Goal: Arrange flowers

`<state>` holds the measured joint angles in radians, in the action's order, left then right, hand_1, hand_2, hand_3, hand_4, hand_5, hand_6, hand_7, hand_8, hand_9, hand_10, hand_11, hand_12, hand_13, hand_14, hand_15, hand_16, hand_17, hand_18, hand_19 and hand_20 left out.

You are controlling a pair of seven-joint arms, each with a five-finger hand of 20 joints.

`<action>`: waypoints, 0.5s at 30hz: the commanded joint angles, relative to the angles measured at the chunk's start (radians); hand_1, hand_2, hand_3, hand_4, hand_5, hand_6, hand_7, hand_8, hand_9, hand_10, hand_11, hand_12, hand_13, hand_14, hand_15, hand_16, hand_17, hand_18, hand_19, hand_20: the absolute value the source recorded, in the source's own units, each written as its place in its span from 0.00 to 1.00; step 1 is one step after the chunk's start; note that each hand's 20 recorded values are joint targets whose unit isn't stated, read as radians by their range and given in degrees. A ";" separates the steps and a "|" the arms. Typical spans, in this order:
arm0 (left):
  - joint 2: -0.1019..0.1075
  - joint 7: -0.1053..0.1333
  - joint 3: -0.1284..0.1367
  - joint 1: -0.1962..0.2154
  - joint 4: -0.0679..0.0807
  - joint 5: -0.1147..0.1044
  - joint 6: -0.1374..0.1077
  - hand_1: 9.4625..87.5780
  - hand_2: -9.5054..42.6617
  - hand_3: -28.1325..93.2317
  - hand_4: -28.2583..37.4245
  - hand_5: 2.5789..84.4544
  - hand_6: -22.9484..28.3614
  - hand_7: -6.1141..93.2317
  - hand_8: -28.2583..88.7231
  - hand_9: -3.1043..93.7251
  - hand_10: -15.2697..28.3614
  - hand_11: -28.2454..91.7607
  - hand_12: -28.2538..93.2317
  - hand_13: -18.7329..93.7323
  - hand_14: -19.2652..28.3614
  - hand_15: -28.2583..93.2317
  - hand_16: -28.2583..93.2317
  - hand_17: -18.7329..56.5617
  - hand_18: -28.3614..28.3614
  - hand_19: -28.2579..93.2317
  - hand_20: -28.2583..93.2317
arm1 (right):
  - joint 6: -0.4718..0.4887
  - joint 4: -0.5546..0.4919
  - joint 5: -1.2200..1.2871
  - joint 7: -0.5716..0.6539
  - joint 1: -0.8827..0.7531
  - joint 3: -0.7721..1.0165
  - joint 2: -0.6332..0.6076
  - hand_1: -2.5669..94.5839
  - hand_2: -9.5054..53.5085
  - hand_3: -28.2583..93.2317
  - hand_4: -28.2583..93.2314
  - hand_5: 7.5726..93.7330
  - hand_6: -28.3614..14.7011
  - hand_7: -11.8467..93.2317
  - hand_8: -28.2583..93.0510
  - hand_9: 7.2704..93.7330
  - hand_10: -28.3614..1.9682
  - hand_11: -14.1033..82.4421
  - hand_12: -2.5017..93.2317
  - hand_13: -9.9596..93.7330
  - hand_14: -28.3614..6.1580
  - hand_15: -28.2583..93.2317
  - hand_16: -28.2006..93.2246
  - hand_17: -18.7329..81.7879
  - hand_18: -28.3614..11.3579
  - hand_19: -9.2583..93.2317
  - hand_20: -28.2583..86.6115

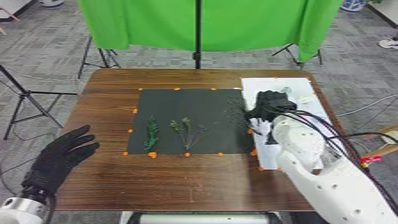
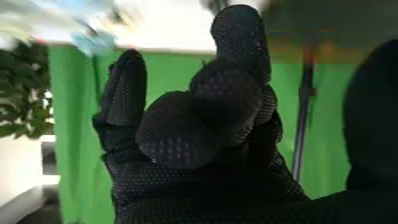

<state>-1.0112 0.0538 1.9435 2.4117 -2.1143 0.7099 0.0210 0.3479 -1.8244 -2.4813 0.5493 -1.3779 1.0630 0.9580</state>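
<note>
Sprigs (image 1: 152,135), feathery, on black rectangle (image 1: 169,107); left robot hand (image 1: 59,154) relaxed; right robot hand (image 1: 274,103): can't tell.

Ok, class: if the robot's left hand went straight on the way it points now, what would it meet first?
Probably the dark mat, at its left edge; how high the left hand is seems unclear, so it might pass over.

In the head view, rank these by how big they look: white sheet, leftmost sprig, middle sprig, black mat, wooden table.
Wooden table
Black mat
White sheet, partly covered
Leftmost sprig and middle sprig: too alike to rank
</note>
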 commanded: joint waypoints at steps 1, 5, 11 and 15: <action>-0.009 -0.001 0.001 0.013 0.000 0.004 -0.005 0.22 0.15 0.81 0.02 0.39 0.55 0.27 0.16 0.36 0.67 0.45 0.36 0.42 0.76 0.52 0.22 0.16 0.91 0.66 0.24 | -0.010 0.070 -0.001 0.034 0.023 -0.032 -0.003 0.28 0.00 0.71 0.00 0.76 0.61 0.58 0.15 0.90 0.64 0.67 0.45 0.82 0.55 0.89 0.54 0.47 0.16 0.83 0.62; -0.009 -0.002 0.001 0.014 0.000 0.003 -0.004 0.22 0.15 0.81 0.02 0.39 0.55 0.27 0.16 0.36 0.67 0.45 0.36 0.42 0.76 0.52 0.22 0.16 0.91 0.66 0.24 | -0.044 0.114 -0.040 0.047 0.039 -0.068 0.005 0.28 0.00 0.71 0.00 0.76 0.61 0.58 0.15 0.90 0.64 0.67 0.45 0.82 0.55 0.89 0.54 0.47 0.15 0.83 0.62; -0.007 -0.002 0.002 0.016 -0.001 0.002 -0.005 0.22 0.15 0.81 0.02 0.39 0.55 0.27 0.16 0.36 0.67 0.44 0.36 0.42 0.76 0.52 0.22 0.16 0.91 0.66 0.24 | -0.044 0.172 -0.058 0.064 0.058 -0.100 0.026 0.35 0.00 0.71 0.00 0.76 0.62 0.57 0.15 0.90 0.65 0.67 0.45 0.82 0.56 0.89 0.53 0.48 0.16 0.84 0.61; -0.008 -0.002 0.001 0.017 -0.001 0.001 -0.004 0.22 0.15 0.81 0.03 0.39 0.55 0.27 0.16 0.36 0.67 0.45 0.36 0.42 0.76 0.52 0.22 0.16 0.91 0.66 0.24 | 0.004 0.203 -0.025 -0.006 0.035 -0.075 0.053 0.54 0.00 0.61 0.00 0.79 0.66 0.56 0.14 0.93 0.69 0.68 0.44 0.84 0.60 0.89 0.53 0.50 0.20 0.84 0.61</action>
<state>-1.0120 0.0541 1.9443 2.4119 -2.1145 0.7101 0.0209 0.2878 -1.6849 -2.5306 0.6110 -1.3129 0.9657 0.9737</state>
